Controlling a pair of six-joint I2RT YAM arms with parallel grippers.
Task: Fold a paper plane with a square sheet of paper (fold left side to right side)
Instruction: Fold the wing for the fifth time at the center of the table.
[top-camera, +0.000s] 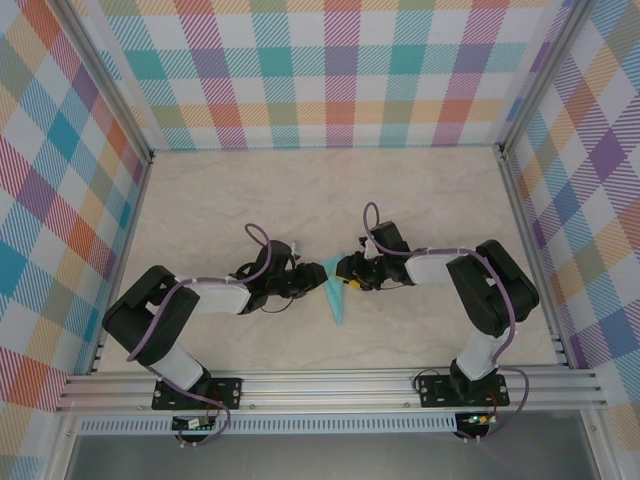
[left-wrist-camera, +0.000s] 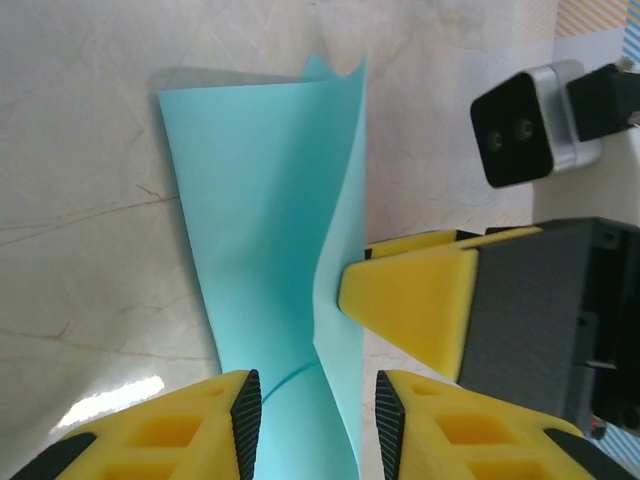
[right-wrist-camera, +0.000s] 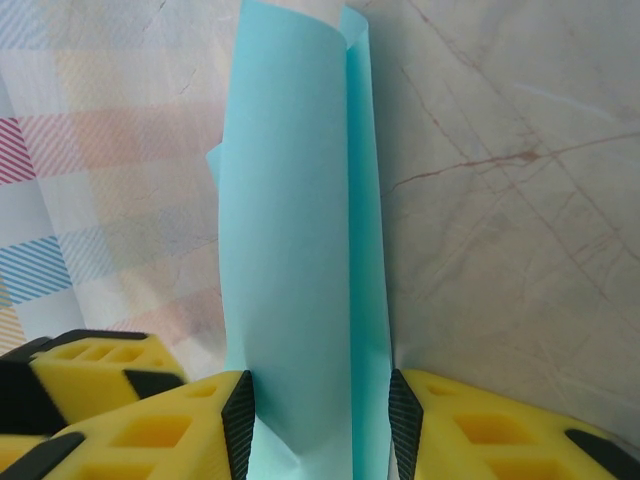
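Pale marble-patterned table (top-camera: 420, 200), closed in by checked walls (top-camera: 330, 70). Bolted at its near edge, left arm (top-camera: 210, 298) and right arm (top-camera: 440, 268), both bent inward and meeting near the middle of the table.

Between them, seen from above: turquoise paper (top-camera: 334, 295), already folded to a narrow strip with its point toward the near edge. In the wrist views not pressed flat; one layer curling up off the surface along the long fold.

Left gripper (left-wrist-camera: 318, 418): released, jaws parted, astride the paper, with a bare gap between one pad (left-wrist-camera: 388, 420) and the paper's edge. Right gripper (right-wrist-camera: 320, 425): jaws parted too, turned on its side, the curled paper filling the space from pad to pad; impossible to tell whether pinching it lightly or only bracketing it. In the left wrist view, one yellow fingertip (left-wrist-camera: 400, 300) of the right gripper touching the raised edge of the paper.

Step in hand, as a judgement: a lengthwise fold, one side over the other, crease not yet set. Next move calls for laying the lifted layer down with edges matched, one gripper pinning the paper against sliding, the other pressing along the fold. Thin paper, so likely to spring back or skew; better slow and low
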